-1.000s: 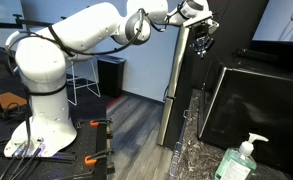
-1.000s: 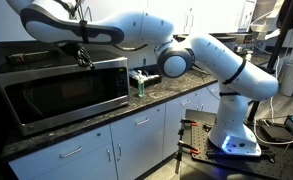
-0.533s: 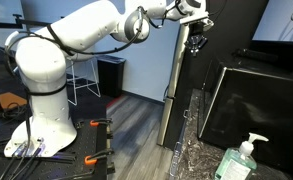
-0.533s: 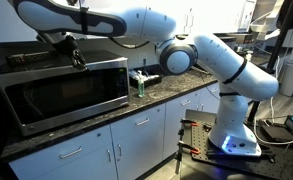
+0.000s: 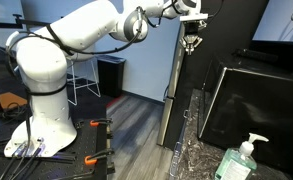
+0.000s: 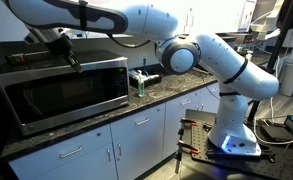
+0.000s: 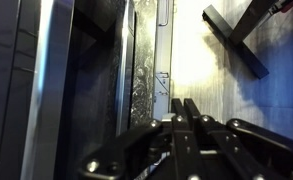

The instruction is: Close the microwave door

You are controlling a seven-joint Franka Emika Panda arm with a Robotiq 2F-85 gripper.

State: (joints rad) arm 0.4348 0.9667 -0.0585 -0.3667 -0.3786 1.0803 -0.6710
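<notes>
The microwave (image 6: 61, 90) is a large black box on the granite counter; in an exterior view (image 5: 251, 115) I see its glossy side. The microwave door (image 6: 71, 97), with its wide dark window, lies flat against the front of the appliance. My gripper (image 6: 72, 60) hangs out in front of the microwave, touching nothing. It also shows high up beside the tall black cabinet in an exterior view (image 5: 192, 42). In the wrist view the fingers (image 7: 184, 108) are slightly apart with nothing between them.
A green sanitizer bottle (image 6: 140, 83) stands on the counter beside the microwave, near the camera in an exterior view (image 5: 240, 160). A tall black cabinet (image 5: 181, 90) rises behind the gripper. White base cabinets (image 6: 136, 135) sit under the counter. A small black bin (image 5: 111, 75) stands on the floor.
The gripper has moved a short way at the same height. The door looks the same in all frames.
</notes>
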